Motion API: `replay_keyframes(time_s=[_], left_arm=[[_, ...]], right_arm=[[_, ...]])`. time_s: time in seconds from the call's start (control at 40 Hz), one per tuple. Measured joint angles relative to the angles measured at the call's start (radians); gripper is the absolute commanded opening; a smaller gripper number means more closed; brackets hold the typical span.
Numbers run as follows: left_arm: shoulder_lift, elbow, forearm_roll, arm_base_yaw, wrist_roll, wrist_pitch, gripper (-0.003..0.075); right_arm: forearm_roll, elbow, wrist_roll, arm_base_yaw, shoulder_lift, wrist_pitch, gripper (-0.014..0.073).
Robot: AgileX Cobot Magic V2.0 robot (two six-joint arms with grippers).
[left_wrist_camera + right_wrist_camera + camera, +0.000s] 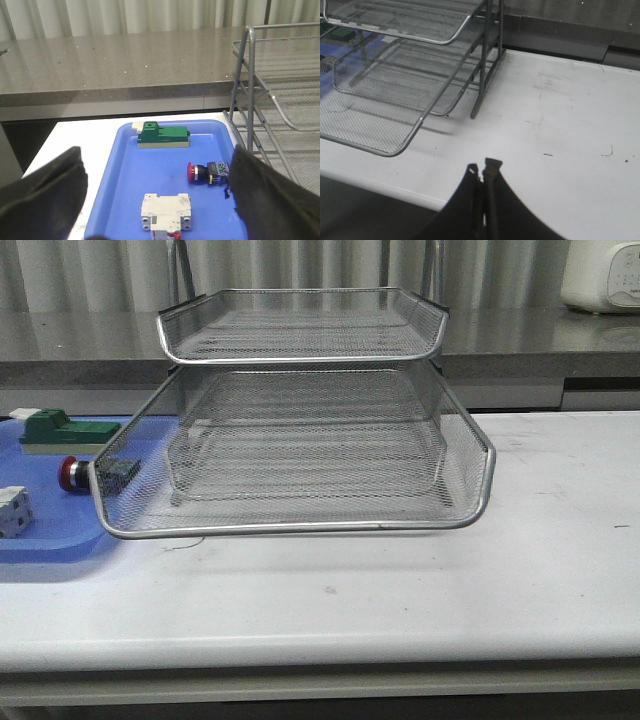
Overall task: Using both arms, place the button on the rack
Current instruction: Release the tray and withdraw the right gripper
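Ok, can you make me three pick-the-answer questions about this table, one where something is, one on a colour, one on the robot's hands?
1. Where is the button?
A on the blue tray
B in the rack
C on the bare table

2. What colour is its head?
A green
B red
C yellow

3. How is the right hand?
A open
B holding the button
C shut, empty

Answers: 1 A, it lies on blue plastic. 2 B, the mushroom head is red. 3 C, its fingers meet with nothing between.
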Motion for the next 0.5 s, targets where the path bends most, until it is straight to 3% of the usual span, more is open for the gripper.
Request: replay_keyframes(time_s=[0.25,0.5], left_arm=[[0.018,-0.014,-0.002,0.0,0.0,0.012,0.0545],[0.275,-0.194,-0.004,0.0,0.043,0.081,0.0545]], right_arm=[[0.0,0.002,0.002,0.0,-0.037,-0.009,-0.006],[0.0,0.002,0.002,0.0,-0.037,-0.009,-0.006]])
